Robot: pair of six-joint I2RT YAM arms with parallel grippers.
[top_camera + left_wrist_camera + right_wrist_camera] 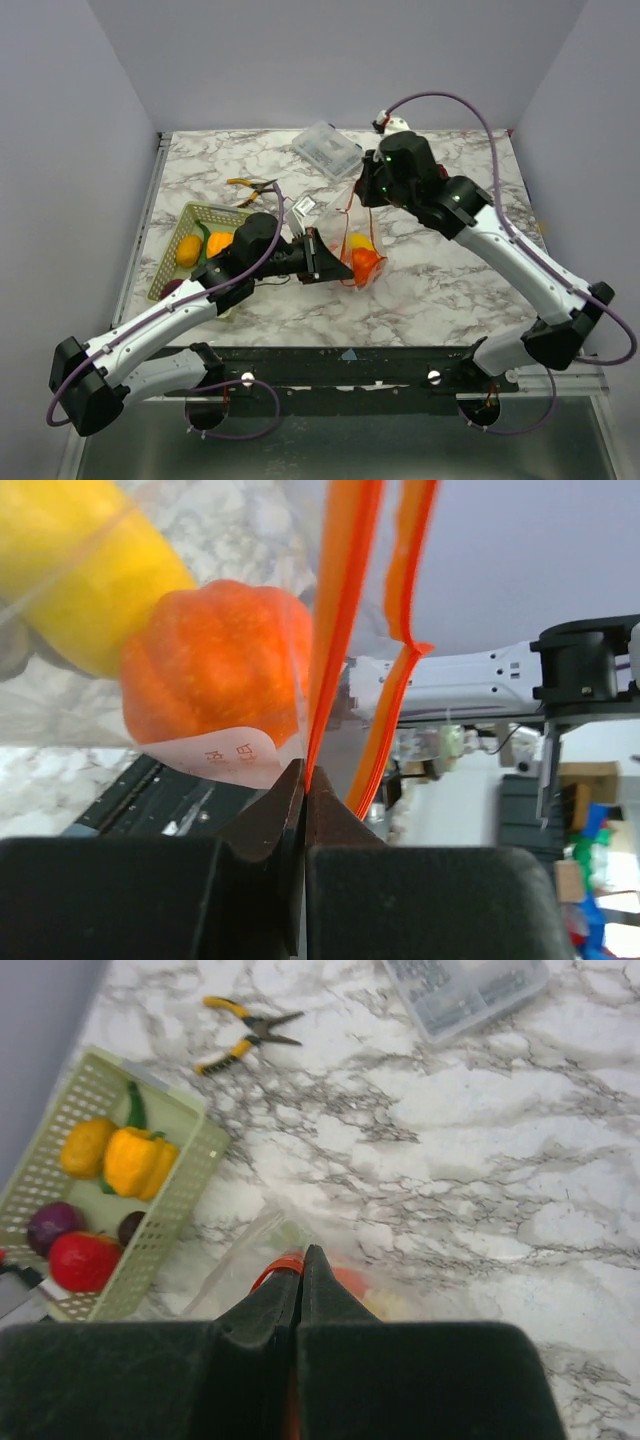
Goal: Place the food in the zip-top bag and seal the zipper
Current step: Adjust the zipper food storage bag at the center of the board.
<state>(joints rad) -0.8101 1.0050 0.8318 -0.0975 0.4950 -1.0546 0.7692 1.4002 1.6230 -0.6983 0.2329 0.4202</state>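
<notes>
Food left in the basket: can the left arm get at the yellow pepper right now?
Probably not yet: the left gripper is shut on the zipper. The yellow pepper lies uncovered in the basket beside that arm, so releasing should free the way.

White marble table (450, 285), green mesh basket (215, 208), yellow-handled pliers (250, 186), clear lidded box (327, 148)

The zip-top bag (240, 1260) is clear, glossy plastic film, the table (440, 270) smooth and marble-patterned, the basket (170, 1220) pale green matt plastic mesh.
</notes>
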